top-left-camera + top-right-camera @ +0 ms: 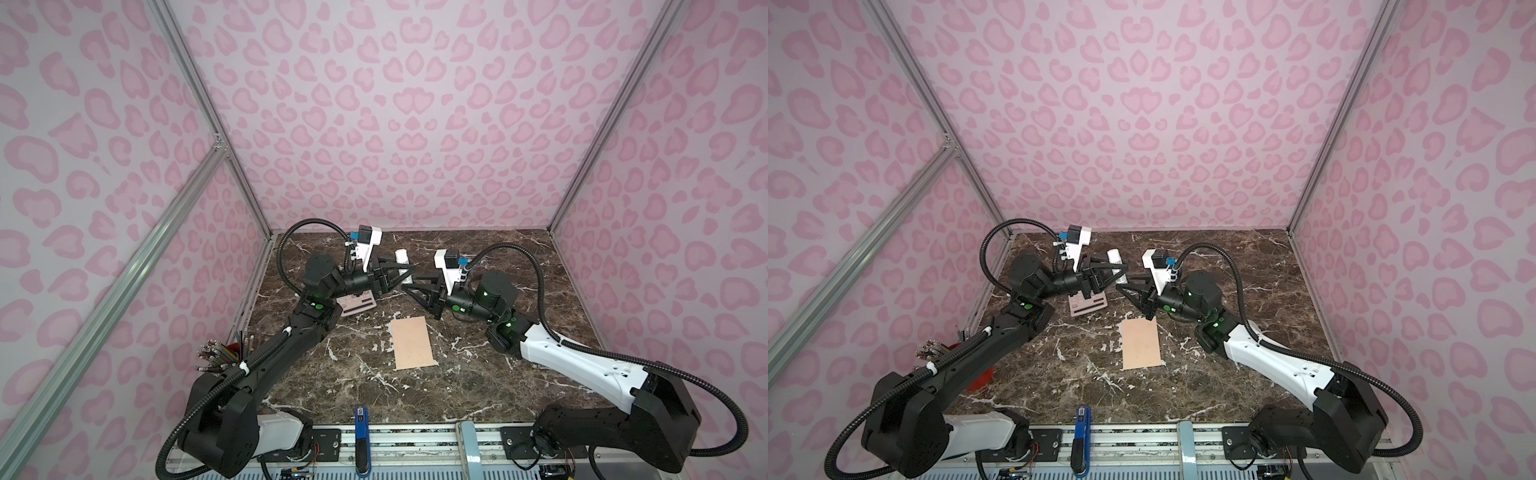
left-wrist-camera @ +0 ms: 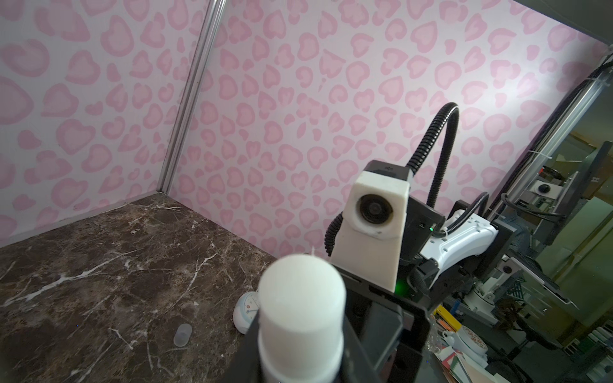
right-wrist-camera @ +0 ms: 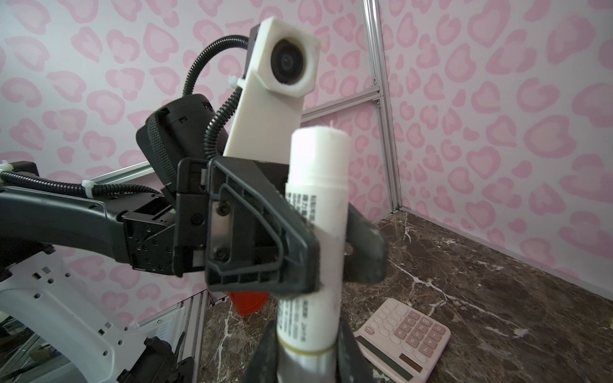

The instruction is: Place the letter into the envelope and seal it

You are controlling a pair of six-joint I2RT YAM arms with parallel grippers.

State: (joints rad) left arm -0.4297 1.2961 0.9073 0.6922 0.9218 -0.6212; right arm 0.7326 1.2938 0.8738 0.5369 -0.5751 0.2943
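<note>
Glue stick, uncapped, clamped in my left fingers while my right fingers flank its base, grip not discernible; opposed pulls could wrench it loose, smearing glue off-target; envelope lies flat on table, letter unseen.

Illumination is even and diffuse in all views. The patterned walls render bright. The dark marble tabletop renders dim, with a faint sheen and no hard glare. Shadows lie soft and close under the arms, which indicates light from above.

In both top views, wide-angle perspective splays the aluminium frame posts outward toward the upper corners.

In the left wrist view, the white stick sits near the lens and is out of focus, while the wall behind it is sharp.

In the right wrist view, the left tool is blurred at its finger ends. The calculator is moderately sharp.
</note>
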